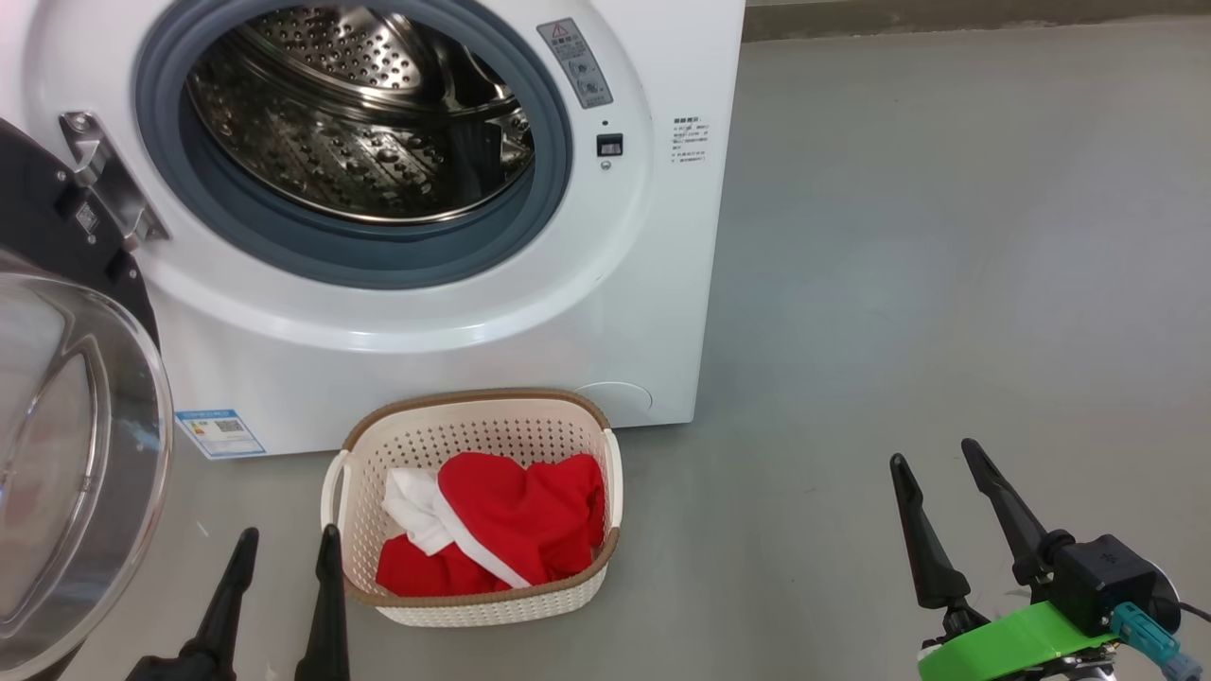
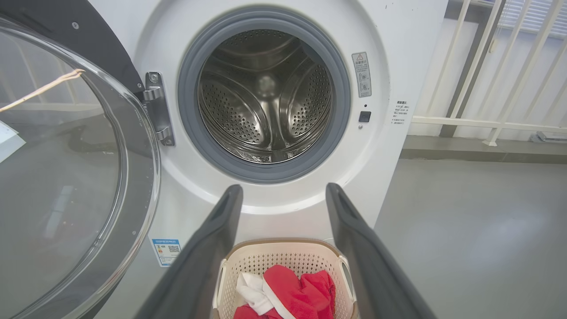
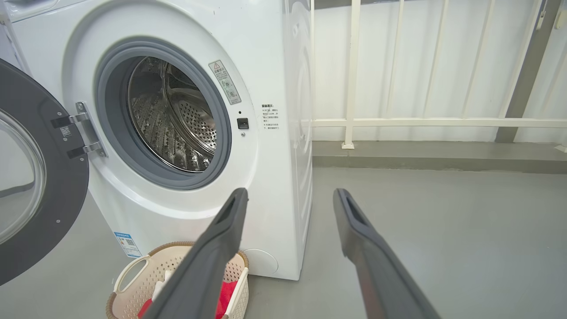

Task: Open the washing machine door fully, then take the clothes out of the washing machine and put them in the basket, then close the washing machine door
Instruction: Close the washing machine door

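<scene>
The white washing machine (image 1: 454, 350) (image 2: 398, 62) (image 3: 274, 57) stands with its steel drum bare. Its black-rimmed glass door (image 1: 66, 454) (image 2: 66, 168) (image 3: 35, 186) is swung wide to the left on its metal hinge. The red and white clothes (image 1: 501, 530) (image 2: 288, 294) (image 3: 226, 294) lie in the cream basket (image 1: 473, 426) (image 2: 283, 254) (image 3: 133, 283) on the floor before the machine. My left gripper (image 1: 289, 549) (image 2: 283, 190) hangs open just left of the basket. My right gripper (image 1: 937, 459) (image 3: 290, 195) stands open, well to the right over the floor.
Grey floor (image 1: 946, 236) stretches to the right of the machine. A white railing (image 3: 398, 122) on a low step (image 3: 421, 155) runs behind it. The open door takes up the room at the left.
</scene>
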{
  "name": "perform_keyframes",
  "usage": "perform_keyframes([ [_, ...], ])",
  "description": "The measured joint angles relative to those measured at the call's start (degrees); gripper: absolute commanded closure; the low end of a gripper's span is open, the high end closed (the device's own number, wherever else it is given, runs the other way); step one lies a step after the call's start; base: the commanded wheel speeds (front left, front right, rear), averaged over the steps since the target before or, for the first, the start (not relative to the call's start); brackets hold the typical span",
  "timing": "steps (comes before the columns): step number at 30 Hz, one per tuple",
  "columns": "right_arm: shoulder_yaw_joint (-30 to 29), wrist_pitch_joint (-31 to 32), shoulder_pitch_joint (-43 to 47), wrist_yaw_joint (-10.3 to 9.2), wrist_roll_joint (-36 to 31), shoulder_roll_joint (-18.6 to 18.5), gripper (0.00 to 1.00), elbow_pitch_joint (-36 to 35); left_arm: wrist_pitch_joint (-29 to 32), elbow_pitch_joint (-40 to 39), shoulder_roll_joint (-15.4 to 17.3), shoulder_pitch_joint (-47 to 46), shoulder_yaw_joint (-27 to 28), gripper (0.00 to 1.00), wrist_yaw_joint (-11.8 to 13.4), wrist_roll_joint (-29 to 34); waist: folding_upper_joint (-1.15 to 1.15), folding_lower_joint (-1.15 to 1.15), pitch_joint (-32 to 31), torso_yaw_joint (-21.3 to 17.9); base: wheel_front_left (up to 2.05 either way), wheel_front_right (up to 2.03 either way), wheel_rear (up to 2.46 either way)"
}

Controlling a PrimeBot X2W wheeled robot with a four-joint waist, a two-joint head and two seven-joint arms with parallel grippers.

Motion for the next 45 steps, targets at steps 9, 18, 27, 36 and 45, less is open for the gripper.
perform_keyframes([
  [9, 0.0, 0.0, 0.0, 0.0, 0.0, 0.0, 0.0, 0.0, -0.7, -0.3, 0.2, -0.1, -0.1, 0.0, 1.4, 0.9, 0.0, 0.0, 0.4, 0.6, 0.0, 0.0, 0.0],
  [18, 0.2, 0.0, -0.1, 0.0, -0.1, 0.0, 0.0, -0.3, -1.1, -1.2, 0.2, -0.1, -0.2, 0.0, 2.8, 1.0, 0.0, 0.0, 0.4, 2.9, 0.0, 0.0, 0.0],
  [27, 1.6, 0.0, -0.1, 0.01, -0.7, 0.0, 0.0, -0.6, -1.0, -3.1, 0.2, 0.0, -0.2, 0.0, 4.3, 1.9, 0.0, 0.0, 0.1, 7.1, 0.0, 0.0, 0.0],
  [36, 2.2, 0.5, -0.3, 0.0, -2.1, 0.0, 0.0, -1.2, 0.5, -4.9, 0.3, 0.5, -0.3, 0.0, 5.3, 2.4, 0.0, 0.0, -0.7, 13.0, 0.0, 0.0, 0.0],
  [45, 3.7, 0.6, -0.3, 0.0, -2.1, 0.0, 0.0, -1.2, 1.5, -5.9, 1.1, 2.0, -0.3, 0.0, 6.3, 2.4, 0.0, 0.0, -1.7, 19.0, 0.0, 0.0, 0.0],
])
